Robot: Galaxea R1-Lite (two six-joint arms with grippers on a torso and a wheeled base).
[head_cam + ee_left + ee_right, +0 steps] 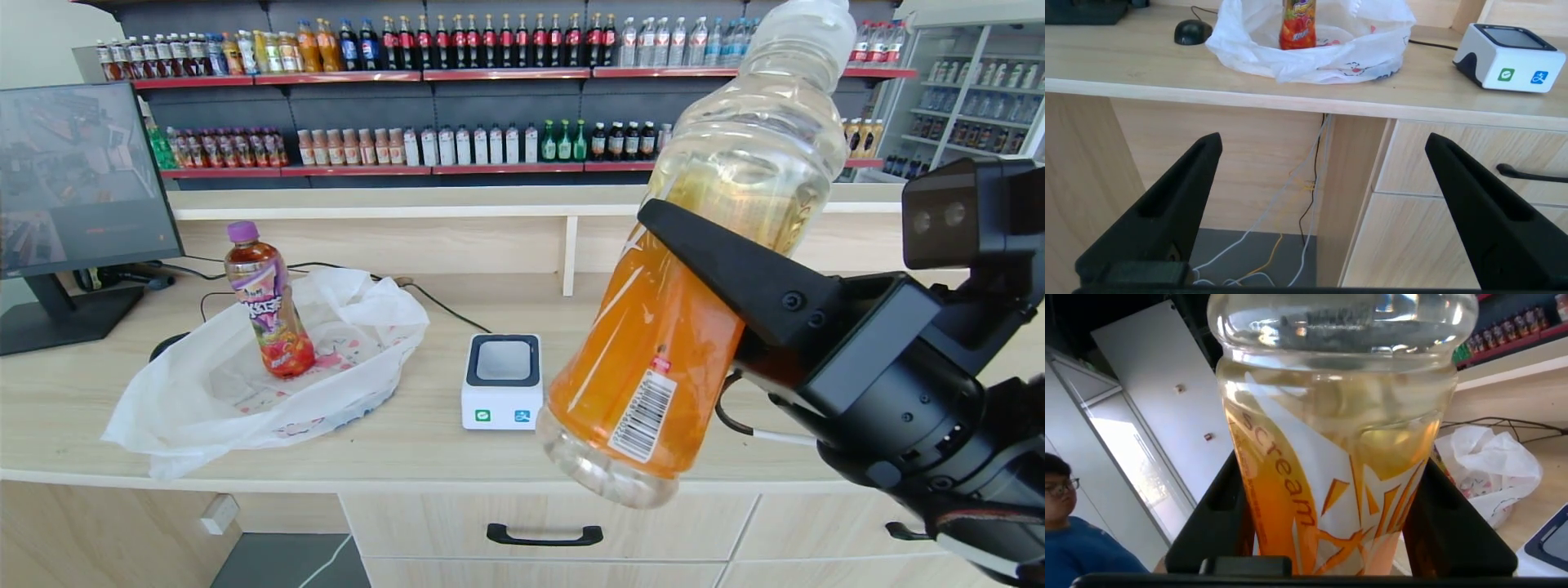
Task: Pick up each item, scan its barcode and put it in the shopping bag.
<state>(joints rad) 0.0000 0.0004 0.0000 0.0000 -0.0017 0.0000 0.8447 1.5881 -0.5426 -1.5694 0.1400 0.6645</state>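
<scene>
My right gripper [694, 269] is shut on a large orange drink bottle [694, 261], held tilted in the air to the right of the scanner [501, 380], its barcode label [642, 415] facing the head camera. The same orange drink bottle [1339, 457] stands between the fingers in the right wrist view. A purple-capped juice bottle [269, 300] stands upright in the white shopping bag [204, 392] on the counter's left. My left gripper [1319, 212] hangs open below the counter edge, in front of the cabinet, with nothing between its fingers; the shopping bag [1315, 57] and scanner [1508, 55] lie above it.
A monitor [77, 180] stands at the counter's far left, with a dark mouse [1192, 32] and cables beside the bag. Shelves of bottled drinks [490, 49] line the back wall. A drawer handle [544, 535] sits below the counter edge.
</scene>
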